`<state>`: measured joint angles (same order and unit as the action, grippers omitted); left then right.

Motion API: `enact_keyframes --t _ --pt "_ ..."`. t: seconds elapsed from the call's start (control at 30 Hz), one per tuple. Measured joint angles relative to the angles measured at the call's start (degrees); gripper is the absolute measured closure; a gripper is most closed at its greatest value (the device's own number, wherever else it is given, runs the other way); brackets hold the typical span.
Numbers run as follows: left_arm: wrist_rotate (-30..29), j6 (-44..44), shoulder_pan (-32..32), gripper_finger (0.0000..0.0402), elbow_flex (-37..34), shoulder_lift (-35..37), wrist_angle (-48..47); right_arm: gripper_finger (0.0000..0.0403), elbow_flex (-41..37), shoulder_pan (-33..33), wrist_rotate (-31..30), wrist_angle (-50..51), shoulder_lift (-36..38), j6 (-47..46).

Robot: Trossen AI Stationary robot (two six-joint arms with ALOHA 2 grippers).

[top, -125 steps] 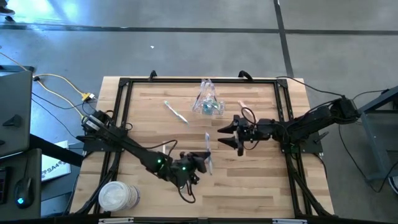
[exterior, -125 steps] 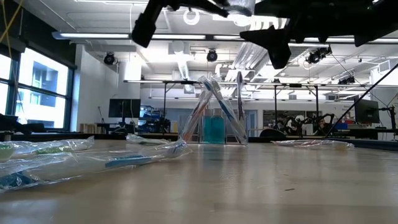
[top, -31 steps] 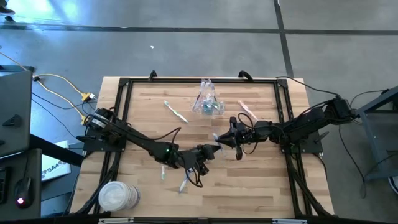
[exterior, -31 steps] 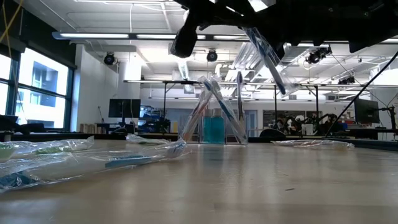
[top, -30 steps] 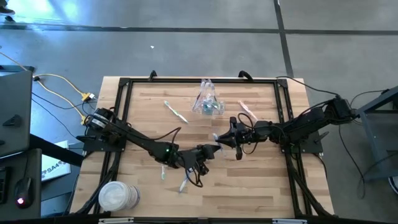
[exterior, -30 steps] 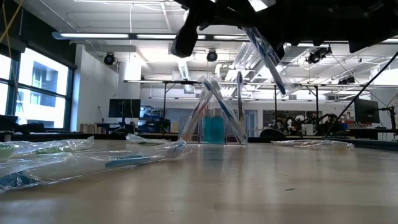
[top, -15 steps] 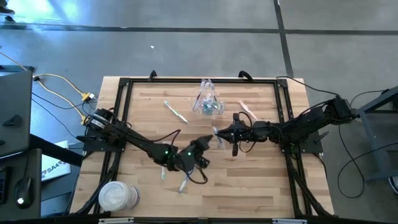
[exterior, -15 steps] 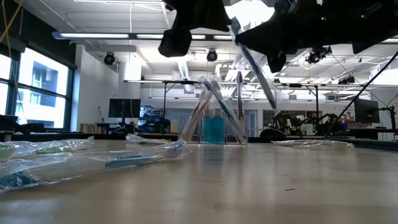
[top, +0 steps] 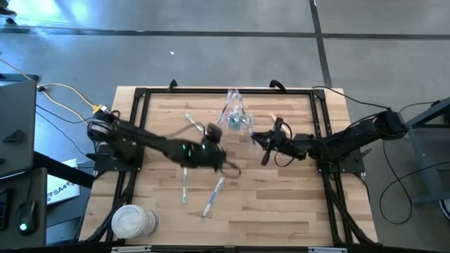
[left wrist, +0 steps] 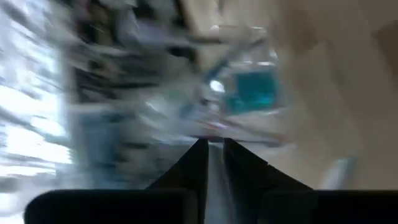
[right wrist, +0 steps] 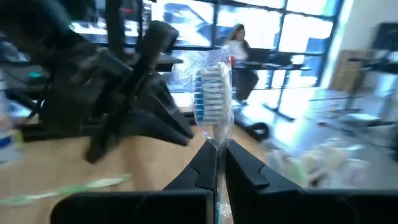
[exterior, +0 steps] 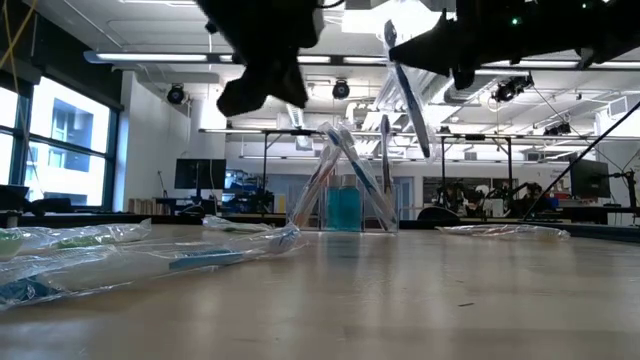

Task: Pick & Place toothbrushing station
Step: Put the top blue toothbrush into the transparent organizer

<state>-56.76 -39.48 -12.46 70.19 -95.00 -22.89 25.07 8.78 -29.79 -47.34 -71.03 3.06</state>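
A small clear cup (top: 235, 118) (exterior: 343, 208) stands near the table's far middle, with several toothbrushes leaning in it. Just to its right my right gripper (top: 261, 146) (right wrist: 219, 149) is shut on a wrapped toothbrush (exterior: 408, 95) with white and blue bristles (right wrist: 208, 93), held in the air. My left gripper (top: 214, 144) (exterior: 265, 70) hangs above the table left of the cup, and nothing shows in it. The left wrist view is blurred, and the cup (left wrist: 252, 96) shows ahead in it. My right gripper pinches the toothbrush between its two fingers, on the wrapped shaft just below the head (right wrist: 218, 142). The fingers come level from the table's right and lie across the brush. It is lifted clear and nearly upright, head above the fingers, handle (exterior: 422, 140) slanting down below them.
Loose wrapped toothbrushes lie on the wood: a green one (top: 185, 184), a blue one (top: 213, 197), one (top: 191, 123) left of the cup and a pink one (top: 278, 119) to its right. A tub with a white lid (top: 133, 221) sits at the near left corner. A black frame (top: 140, 95) borders the table.
My left gripper has swung from beside the toothbrush toward the table's far edge and has rolled. The toothbrush, which stood between both grippers, is now with my right gripper alone. That gripper has shifted slightly toward the far edge and turned, and the brush stands more upright.
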Motion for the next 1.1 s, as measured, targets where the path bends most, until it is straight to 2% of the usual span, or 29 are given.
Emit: enact_keyframes --t 0.1,0.17,0.3,0.5,0.63,0.77,0.97,1.1 --pt "13.1 13.4 5.5 0.0355 0.0 4.2 -8.9 0.0397 0.0 -1.4 -2.0 0.1 -0.1 2.7" --pt "21.8 18.5 9.2 0.0355 0.1 6.2 -9.5 0.0397 0.0 -3.2 -1.4 -0.2 -0.1 3.0" --pt "36.7 22.4 16.0 0.0355 -0.7 8.7 -10.0 0.0397 0.0 -8.2 3.0 -1.8 -0.1 3.0" --pt "52.6 25.4 23.1 0.0355 -4.3 10.3 -10.4 0.0397 0.0 -16.6 12.5 -4.1 -1.0 1.9" --pt "58.8 26.7 25.8 0.0355 -8.3 10.5 -6.7 0.0397 0.0 -21.5 16.3 -5.7 -3.0 0.8" --pt "61.8 27.9 26.5 0.0355 -12.3 10.7 -2.3 0.0397 0.0 -24.9 19.6 -9.3 -6.7 -1.1" --pt "65.9 32.2 26.3 0.0355 -16.5 10.7 2.4 0.0397 0.0 -27.7 19.9 -18.4 -14.0 -1.4" --pt "69.5 32.7 26.3 0.0355 -17.6 10.7 2.2 0.0397 0.0 -29.2 20.0 -23.0 -16.0 -0.6"
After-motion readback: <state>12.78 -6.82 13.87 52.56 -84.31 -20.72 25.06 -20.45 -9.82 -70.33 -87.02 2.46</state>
